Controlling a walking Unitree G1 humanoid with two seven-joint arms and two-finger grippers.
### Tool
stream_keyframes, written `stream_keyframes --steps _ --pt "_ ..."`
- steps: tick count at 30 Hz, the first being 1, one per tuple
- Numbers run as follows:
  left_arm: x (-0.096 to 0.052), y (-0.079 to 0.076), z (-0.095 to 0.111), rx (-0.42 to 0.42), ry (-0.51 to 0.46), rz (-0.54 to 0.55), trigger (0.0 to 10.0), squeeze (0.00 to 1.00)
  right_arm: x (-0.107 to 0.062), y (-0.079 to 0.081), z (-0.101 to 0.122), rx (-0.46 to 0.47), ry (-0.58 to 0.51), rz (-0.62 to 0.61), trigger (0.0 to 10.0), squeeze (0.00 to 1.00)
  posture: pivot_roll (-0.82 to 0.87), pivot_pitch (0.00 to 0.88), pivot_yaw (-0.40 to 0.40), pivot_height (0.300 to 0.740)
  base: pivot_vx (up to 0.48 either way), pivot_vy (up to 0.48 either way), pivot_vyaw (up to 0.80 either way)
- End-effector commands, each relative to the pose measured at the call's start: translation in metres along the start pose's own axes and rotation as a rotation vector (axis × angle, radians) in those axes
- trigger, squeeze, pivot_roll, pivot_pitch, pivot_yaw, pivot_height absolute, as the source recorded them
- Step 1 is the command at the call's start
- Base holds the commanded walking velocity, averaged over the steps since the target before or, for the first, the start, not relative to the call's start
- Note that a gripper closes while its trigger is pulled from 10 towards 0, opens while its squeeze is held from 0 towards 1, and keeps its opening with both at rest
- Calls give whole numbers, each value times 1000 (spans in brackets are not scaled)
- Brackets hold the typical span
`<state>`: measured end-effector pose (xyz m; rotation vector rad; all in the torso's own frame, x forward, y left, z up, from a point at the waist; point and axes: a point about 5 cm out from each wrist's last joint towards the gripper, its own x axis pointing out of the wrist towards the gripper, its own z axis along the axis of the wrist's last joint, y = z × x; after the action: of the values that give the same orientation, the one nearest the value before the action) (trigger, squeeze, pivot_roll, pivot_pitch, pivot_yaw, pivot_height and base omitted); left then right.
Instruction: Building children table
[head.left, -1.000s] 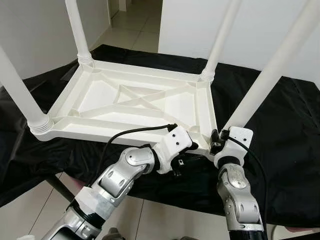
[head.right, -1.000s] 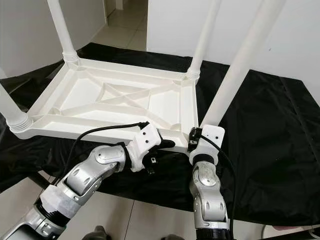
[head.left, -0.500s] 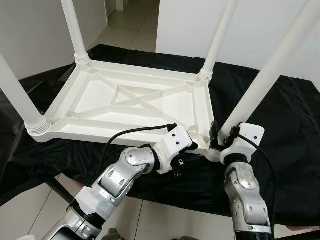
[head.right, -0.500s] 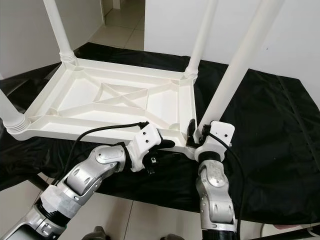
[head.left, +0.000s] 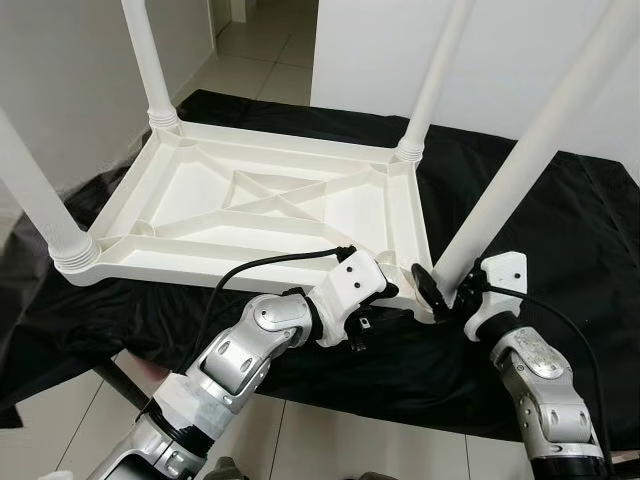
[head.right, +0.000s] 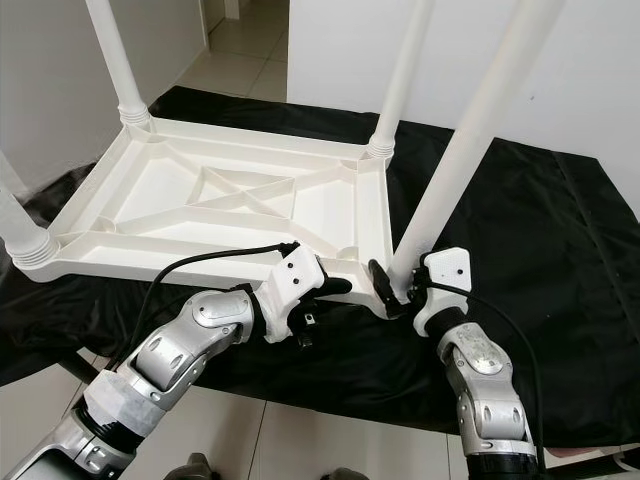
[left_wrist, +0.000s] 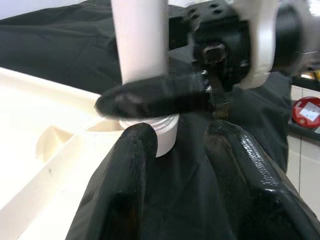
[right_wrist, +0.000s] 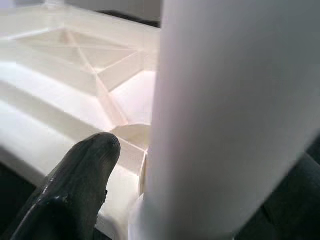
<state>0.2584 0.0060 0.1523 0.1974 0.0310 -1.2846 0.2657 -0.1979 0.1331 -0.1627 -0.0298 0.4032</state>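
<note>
Table: I see the white plastic table (head.left: 260, 205) upside down in the centre of the frame, ribbed underside up, resting on a black cloth (head.left: 560, 300).
Legs: four white legs stand up from the corners. Near-right leg (head.left: 530, 150) runs from lower centre-right to the upper right corner of the frame; near-left leg (head.left: 40, 200) at the left edge; two far legs (head.left: 155, 65) and (head.left: 435, 75) at the top.
Right gripper: right gripper (head.right: 392, 290) is at the base of the near-right leg, lower centre-right of the frame. One black finger (head.right: 380, 283) stands a little off the table-side of the leg, just above the collar; the other is behind the leg, so I read it as open around the leg. The right wrist view has the leg filling most of the picture, with one finger (right_wrist: 80, 185) beside it.
Left gripper: left gripper (head.left: 385, 293) is at the near edge of the table, just left of the same corner. Fingertips are hidden against the rim in the head views. In the left wrist view its two fingers (left_wrist: 130, 190) sit spread with black cloth between them, holding nothing.
Surroundings: pale tiled floor (head.left: 260, 65) at the top left and along the bottom of the frame; white wall (head.left: 380, 50) behind.
</note>
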Motion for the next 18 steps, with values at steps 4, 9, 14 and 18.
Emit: stream_keyframes --steps 4,9,14,18 --pt "1 0 1 7 4 -52 10000 0 5 -6 -2 1 12 89 9490 0 40 0 -59 740 0 0 0" --pt "1 -1 2 7 2 -50 10000 0 10 -12 -3 -10 22 128 6157 0 47 0 -61 740 0 0 0" --pt "1 -2 2 6 0 -50 10000 0 12 -16 -7 1 28 133 4549 0 50 0 -62 740 0 0 0" --pt "1 -2 2 5 -1 -53 10000 0 14 -17 -10 15 19 138 4706 0 48 0 -61 740 0 0 0"
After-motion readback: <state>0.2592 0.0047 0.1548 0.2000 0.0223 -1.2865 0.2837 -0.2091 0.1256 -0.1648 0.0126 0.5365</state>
